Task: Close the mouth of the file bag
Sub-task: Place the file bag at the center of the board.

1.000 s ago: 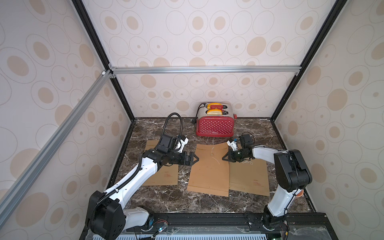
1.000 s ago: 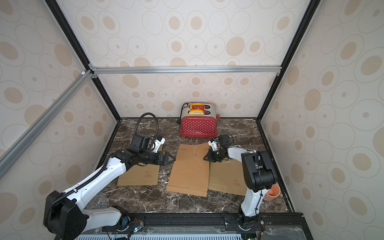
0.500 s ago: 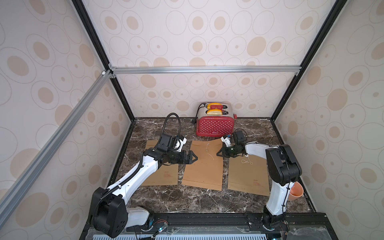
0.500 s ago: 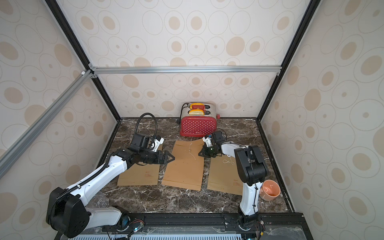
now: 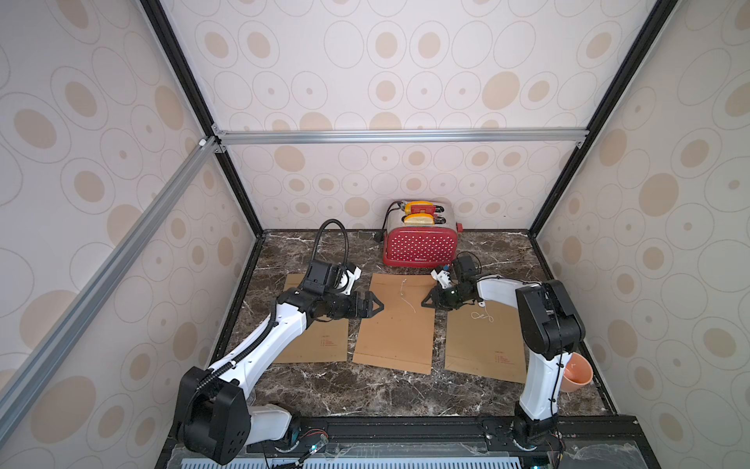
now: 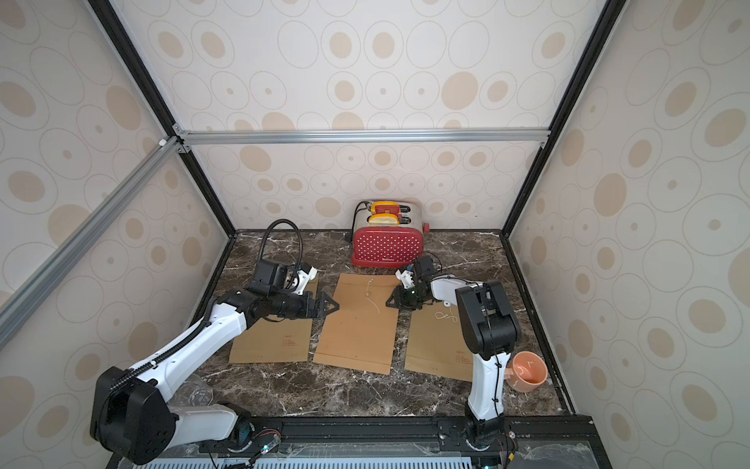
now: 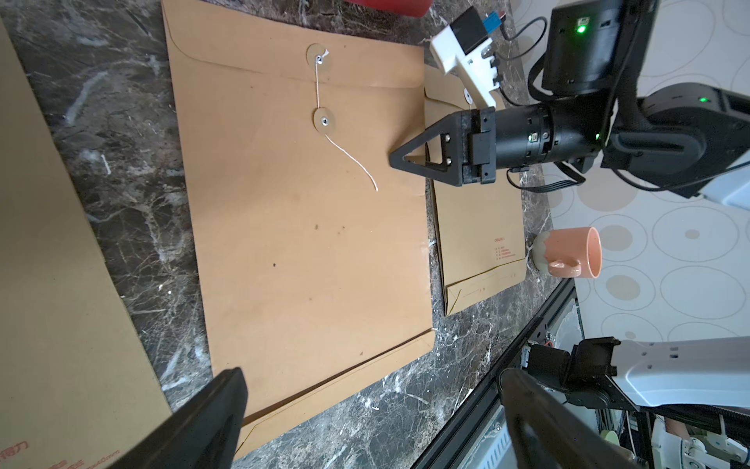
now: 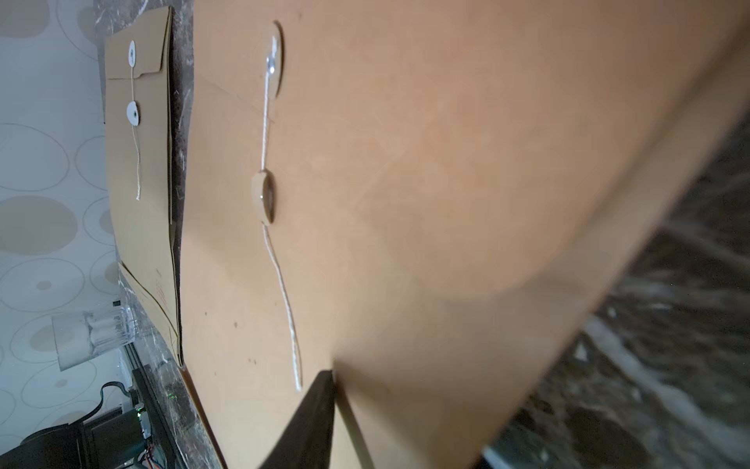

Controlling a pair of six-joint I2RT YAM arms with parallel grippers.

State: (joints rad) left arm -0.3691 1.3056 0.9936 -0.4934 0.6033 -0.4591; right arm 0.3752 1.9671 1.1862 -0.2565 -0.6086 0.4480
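Note:
The brown file bag (image 5: 395, 325) lies flat in the middle of the marble table, also seen in the left wrist view (image 7: 304, 223). Its flap is folded down, and a white string (image 7: 351, 162) runs from the flap's disc past the lower disc (image 7: 324, 121) and trails loose. My right gripper (image 5: 426, 302) sits at the bag's right edge near the flap. Its jaws are parted with that edge between them, and one finger (image 8: 316, 406) rests on the paper. My left gripper (image 5: 375, 306) hovers open at the bag's left edge, holding nothing.
Two more brown bags lie on either side, one at the left (image 5: 320, 337) and one at the right (image 5: 483, 341). A red toaster (image 5: 420, 243) stands at the back. An orange cup (image 5: 576, 373) sits front right, and a clear glass (image 6: 195, 396) front left.
The right gripper, shut on the bag's edge, dragged the bag left and back and straightened it. Its jaws have since parted. The left gripper has barely moved.

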